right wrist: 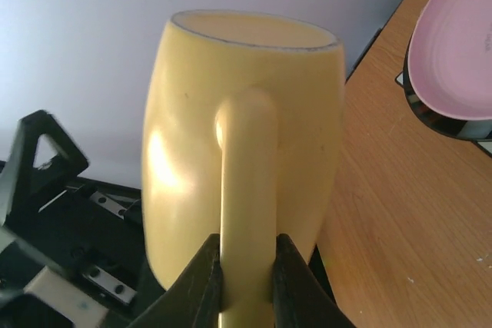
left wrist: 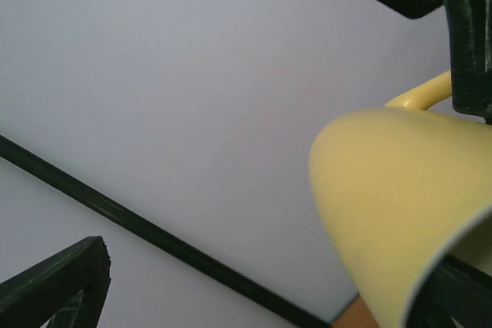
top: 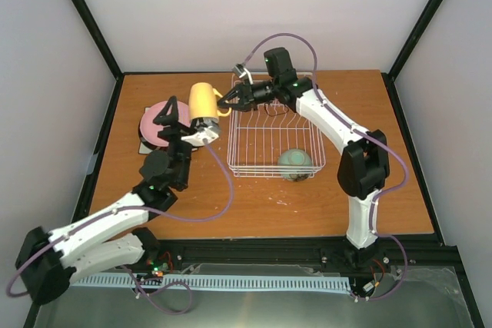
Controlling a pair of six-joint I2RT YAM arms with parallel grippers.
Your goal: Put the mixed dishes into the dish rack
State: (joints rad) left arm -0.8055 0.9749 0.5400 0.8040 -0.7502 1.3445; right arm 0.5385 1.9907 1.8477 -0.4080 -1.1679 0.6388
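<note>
Currently, the glossy yellow handled mug hangs above the table at the 9 o'clock edge of the white wire dish rack. In the top view its long axis runs about 12-to-6 and its handle points to 3 o'clock. The right gripper is clamped on that handle. The left gripper, at 7 o'clock of the mug, stands wide and grips nothing. The rack interior lies at 4 o'clock.

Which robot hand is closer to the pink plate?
Left. The left gripper is open right beside the pink plate. The right gripper is farther away, past the yellow mug, pinching its handle.
</note>
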